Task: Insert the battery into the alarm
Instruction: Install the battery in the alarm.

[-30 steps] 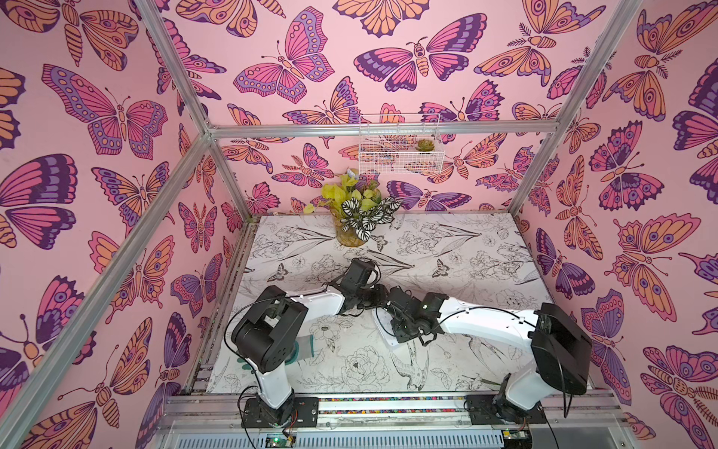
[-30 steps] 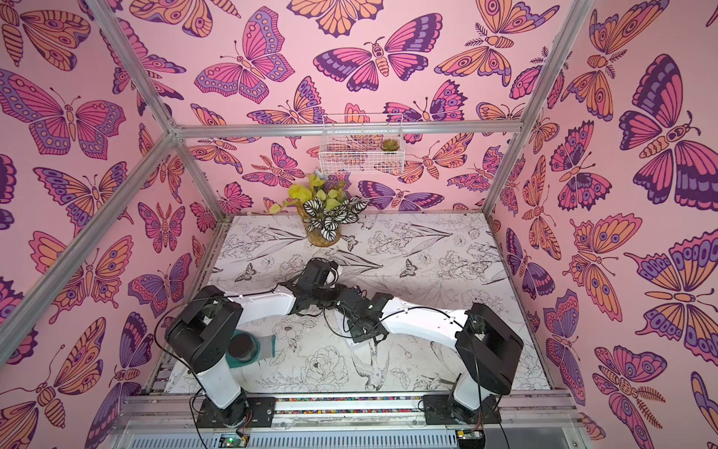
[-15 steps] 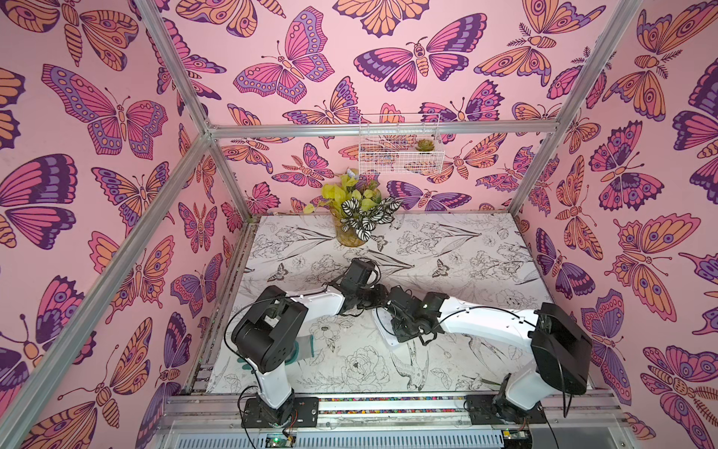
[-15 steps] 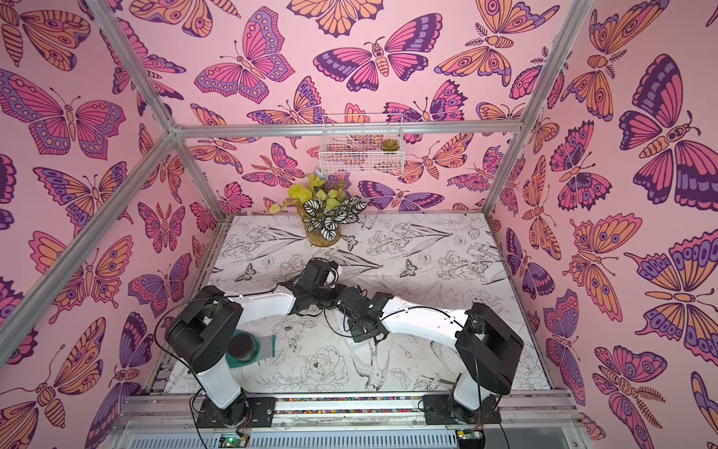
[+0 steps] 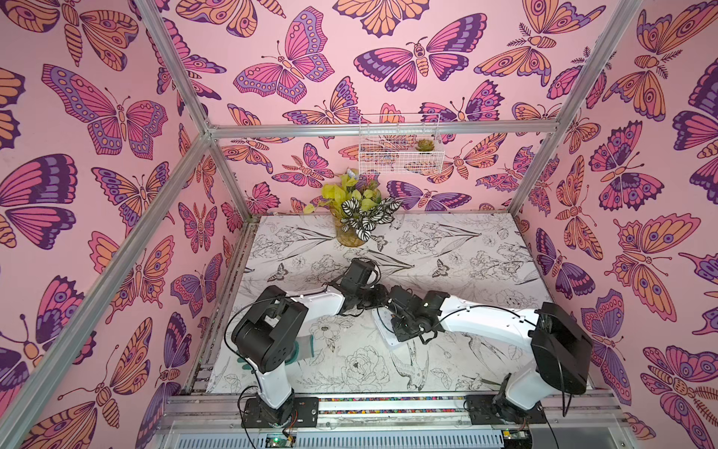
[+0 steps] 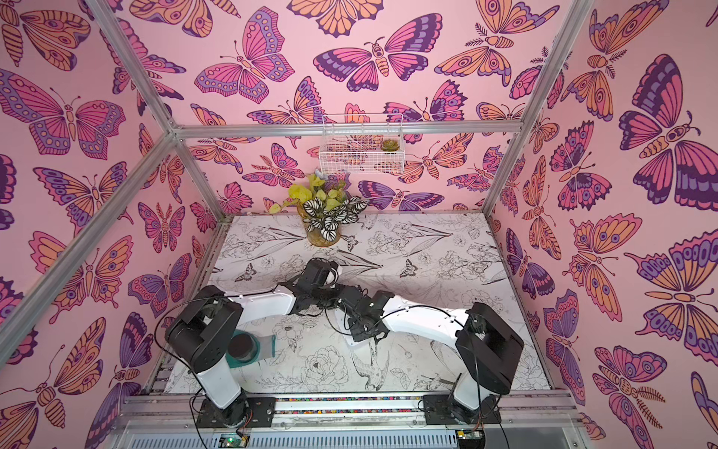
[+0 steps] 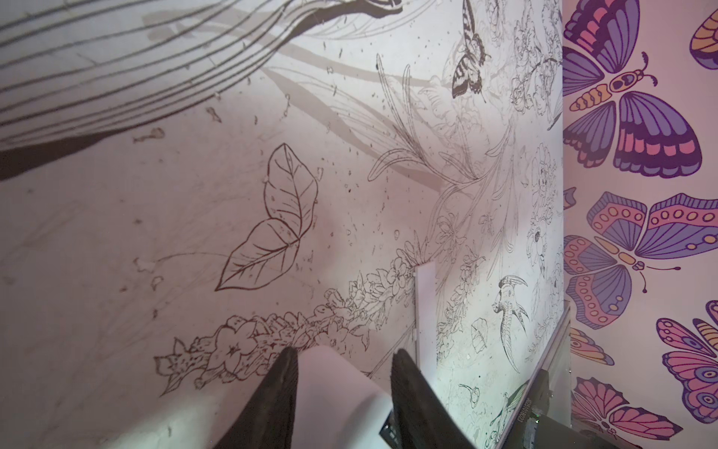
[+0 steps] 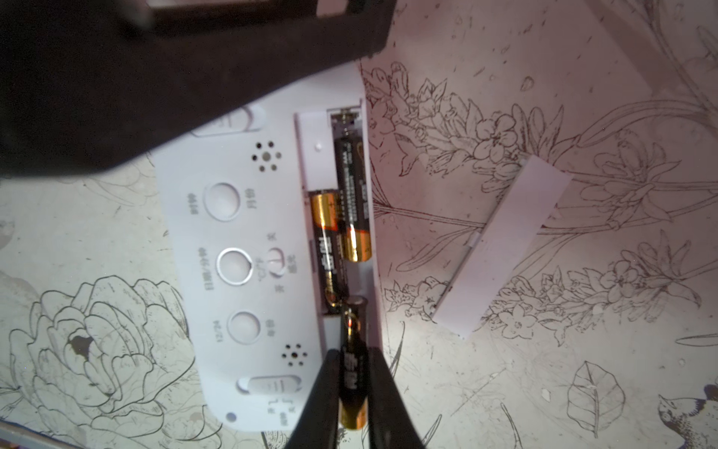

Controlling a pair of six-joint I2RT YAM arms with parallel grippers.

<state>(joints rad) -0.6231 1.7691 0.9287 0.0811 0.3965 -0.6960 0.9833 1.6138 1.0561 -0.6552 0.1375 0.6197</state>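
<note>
Alarm is lying back-up on the counter, centre-left of my right wrist frame, and its battery bay is uncovered. My right jaws are pinching the battery at lower centre, its tip at the bay's lower end. Two more cells sit inside the bay. In the left wrist frame, lower centre, my left jaws are clamped across the alarm's white edge. The white cover lies on the counter, right of the alarm and apart from it.

Top views: no clear movement; right claw, gripping battery, at most nudged minutely over alarm.
</note>
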